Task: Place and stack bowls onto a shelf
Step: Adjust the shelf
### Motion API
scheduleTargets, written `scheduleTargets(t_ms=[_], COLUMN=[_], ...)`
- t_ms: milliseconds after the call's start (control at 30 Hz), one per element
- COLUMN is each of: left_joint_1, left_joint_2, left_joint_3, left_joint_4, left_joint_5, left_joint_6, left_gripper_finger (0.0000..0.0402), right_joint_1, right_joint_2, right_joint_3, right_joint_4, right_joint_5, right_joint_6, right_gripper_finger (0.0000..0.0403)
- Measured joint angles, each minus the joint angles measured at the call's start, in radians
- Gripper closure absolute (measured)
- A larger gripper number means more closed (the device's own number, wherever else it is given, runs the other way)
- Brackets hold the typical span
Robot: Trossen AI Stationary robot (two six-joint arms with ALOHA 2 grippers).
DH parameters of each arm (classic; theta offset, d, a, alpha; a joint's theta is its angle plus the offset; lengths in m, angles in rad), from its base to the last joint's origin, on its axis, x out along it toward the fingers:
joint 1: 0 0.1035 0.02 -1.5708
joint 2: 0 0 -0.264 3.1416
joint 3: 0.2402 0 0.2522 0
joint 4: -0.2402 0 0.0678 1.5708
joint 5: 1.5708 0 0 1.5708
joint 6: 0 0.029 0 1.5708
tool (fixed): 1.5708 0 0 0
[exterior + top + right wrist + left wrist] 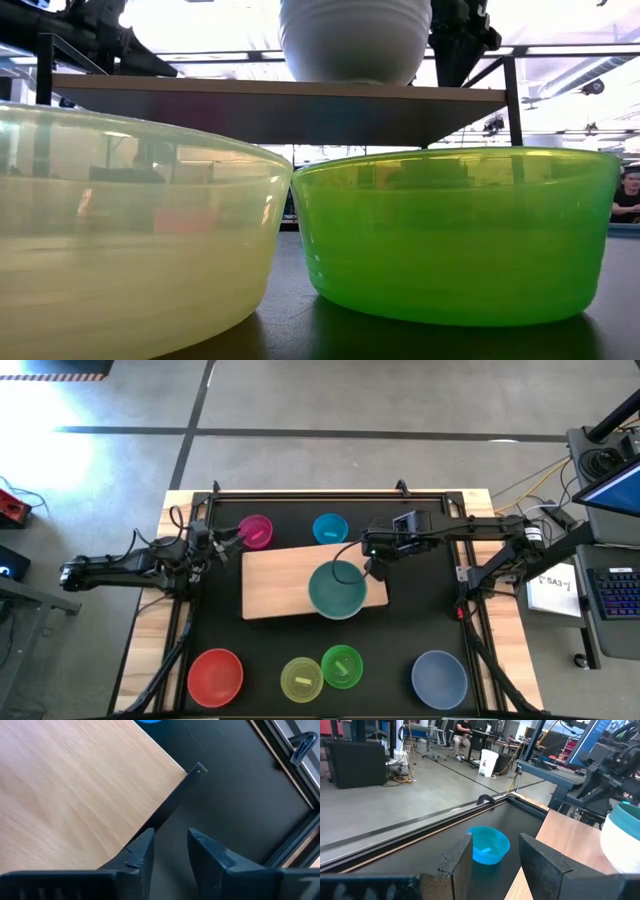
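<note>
Yellow-green bowl (130,235) and bright green bowl (455,235) fill the low view, both translucent, smooth-walled plastic, rims nearly touching. No readable writing on any task item.

Shelf (280,585): pale wood-grain board, raised on dark legs over the black mat (400,650). On its right front part sits the teal-green bowl (336,590), nested in a ribbed white bowl (355,40).

Right gripper (170,845): at the shelf's right edge, just beside the stacked bowls, fingers a narrow gap apart, holding nothing.

Left gripper (495,860): at the mat's back left by the magenta bowl (256,531), fingers moderately parted, empty.

Cyan bowl (330,528) behind the shelf. Red bowl (215,676) front left, slate-blue bowl (439,679) front right.
</note>
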Motion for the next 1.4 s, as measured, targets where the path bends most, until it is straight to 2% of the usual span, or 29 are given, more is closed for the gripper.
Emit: scheduleTargets(t_ms=[200, 433, 733, 1133, 1400], left_joint_1=[0.000, 0.000, 0.000, 0.000, 0.000], left_joint_2=[0.000, 0.000, 0.000, -0.001, -0.001], left_joint_3=[0.000, 0.000, 0.000, 0.000, 0.000], left_joint_4=[-0.004, -0.014, -0.014, -0.017, -0.017], left_joint_5=[0.000, 0.000, 0.000, -0.001, 0.007], left_joint_6=[0.008, 0.008, 0.008, 0.016, 0.020], left_gripper_finger=[0.0260, 0.0260, 0.0260, 0.0260, 0.0260], right_joint_1=[0.000, 0.000, 0.000, -0.002, 0.000], right_joint_2=[0.000, 0.000, -0.001, -0.003, -0.005], right_joint_3=[-0.006, -0.047, -0.109, -0.102, -0.102], right_joint_4=[0.042, 0.062, 0.117, 0.109, 0.105], right_joint_5=[-0.018, -0.030, -0.029, -0.047, -0.062], right_joint_6=[0.023, 0.035, 0.047, 0.115, 0.137], right_gripper_finger=[0.0258, 0.0248, 0.0270, 0.0328, 0.0336])
